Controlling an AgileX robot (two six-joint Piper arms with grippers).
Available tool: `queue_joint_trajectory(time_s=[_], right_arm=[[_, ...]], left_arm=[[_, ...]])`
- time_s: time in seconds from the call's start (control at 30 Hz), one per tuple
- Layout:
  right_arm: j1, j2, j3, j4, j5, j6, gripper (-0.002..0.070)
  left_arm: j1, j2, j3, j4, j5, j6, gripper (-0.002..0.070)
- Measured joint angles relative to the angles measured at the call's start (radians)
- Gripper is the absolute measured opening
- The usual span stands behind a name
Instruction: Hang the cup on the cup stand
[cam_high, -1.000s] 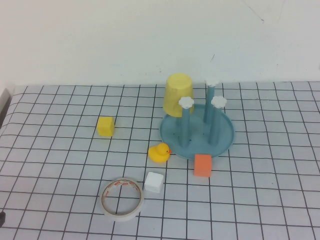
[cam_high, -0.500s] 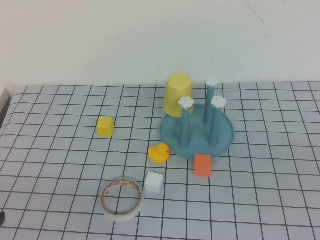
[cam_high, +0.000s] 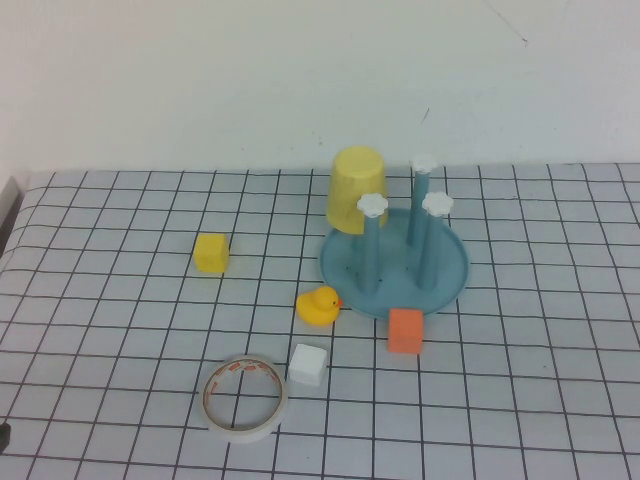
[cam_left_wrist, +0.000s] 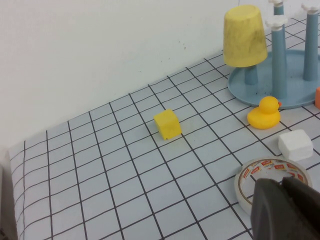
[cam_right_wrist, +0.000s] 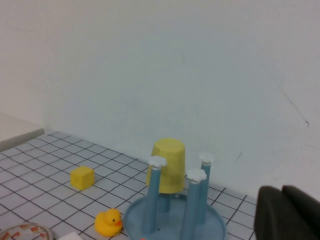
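Left gripper (cam_left_wrist: 285, 202): raised on the near-left side, closed with no gap showing and nothing held. Right gripper (cam_right_wrist: 287, 207): raised on the near-right side, likewise closed and empty. Neither arm inside the high view, so both well apart from the work.

Cup (cam_high: 357, 190): upside down over the rear-left post of the cup stand (cam_high: 455, 280), mouth downward, flat base on top, long axis upright along the post, rim clear of the blue dish. From the left gripper, ahead and to the right, past the yellow cube (cam_high: 211, 252) and the rubber duck (cam_high: 318, 305). From the right gripper, ahead and to the left, beyond the nearer posts. Hard to call which arm is nearer; the cup's side of the stand faces the left one.

Judged from this: hanging looks complete, with no further reach needed. Should a correction be wanted, better made straight down along the post, not sideways.
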Motion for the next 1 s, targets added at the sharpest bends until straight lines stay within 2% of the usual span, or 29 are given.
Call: queue_joint_trajectory(time_s=[0.27, 0.37, 0.47, 0.6, 0.73, 0.83, 0.9, 1.0], right_arm=[[0.0, 0.0, 0.01, 0.001, -0.028, -0.026, 0.0002], [-0.011, -0.007, 0.037, -0.033, -0.035, 0.049, 0.0002], [-0.041, -0.032, 0.069, -0.291, -0.053, 0.303, 0.0002], [-0.141, -0.078, 0.109, -0.866, -0.002, 0.961, 0.0002], [-0.283, -0.149, 0.117, -1.401, 0.221, 1.574, 0.0002], [-0.386, -0.213, 0.118, -1.621, 0.387, 1.774, 0.0002], [-0.453, -0.252, 0.125, -1.685, 0.443, 1.821, 0.0002], [-0.532, -0.297, 0.161, -1.733, 0.429, 1.844, 0.0002]], left_arm=[[0.0, 0.0, 0.0, 0.0, 0.0, 0.0, -0.0001], [0.0, 0.0, 0.0, 0.0, 0.0, 0.0, -0.0001], [0.0, 0.0, 0.0, 0.0, 0.0, 0.0, -0.0001], [0.0, 0.0, 0.0, 0.0, 0.006, 0.0, -0.0001], [0.0, 0.0, 0.0, 0.0, 0.007, 0.0, -0.0001], [0.0, 0.0, 0.0, 0.0, 0.007, 0.0, -0.0001], [0.0, 0.0, 0.0, 0.0, 0.007, 0.0, -0.0001], [0.0, 0.0, 0.0, 0.0, 0.007, 0.0, -0.0001]])
